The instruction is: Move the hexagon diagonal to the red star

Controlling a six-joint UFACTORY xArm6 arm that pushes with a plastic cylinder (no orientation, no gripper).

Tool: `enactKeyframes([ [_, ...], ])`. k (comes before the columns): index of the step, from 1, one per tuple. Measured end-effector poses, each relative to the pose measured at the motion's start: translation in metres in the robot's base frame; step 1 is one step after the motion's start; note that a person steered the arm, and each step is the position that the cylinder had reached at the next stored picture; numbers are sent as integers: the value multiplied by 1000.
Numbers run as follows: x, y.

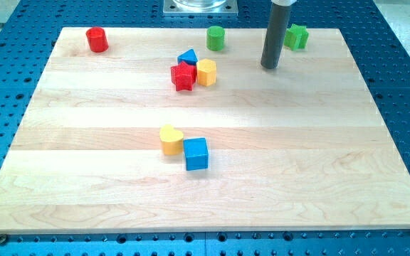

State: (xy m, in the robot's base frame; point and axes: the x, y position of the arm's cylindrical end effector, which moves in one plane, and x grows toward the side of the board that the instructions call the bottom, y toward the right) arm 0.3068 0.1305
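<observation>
Jaws: none on this arm; it ends in a plain dark rod that cannot open or close and has hold of nothing.
My tip: my tip point(269, 67) stands on the counter near the view's top, right of centre, touching no block.
Tip and blocks: the green block point(297, 36) of unclear shape is just beside the rod to the view's upper right; the green cylinder point(216, 38) is to its upper left; the hexagon is well apart on its left.
Yellow hexagon: the yellow hexagon point(206, 72) sits top centre, touching the right side of the red star.
Red star: the red star point(184, 76) sits just below the blue triangle point(188, 57), which touches it.
Lower pair: a yellow heart point(171, 139) and a blue cube point(196, 153) sit touching near the middle, the cube at the heart's lower right.
Corner block: a red cylinder point(96, 39) stands alone at the view's top left.
Counter: a pale wooden counter point(319, 178) on a blue perforated base.
Writing: no readable labels or brands.
</observation>
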Motion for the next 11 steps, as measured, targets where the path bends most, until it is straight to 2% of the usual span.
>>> enactKeyframes([
  [2,17,-95],
  [4,67,-204],
  [6,143,-212],
  [7,162,-199],
  [8,188,-247],
  [10,243,-279],
  [11,207,-305],
])
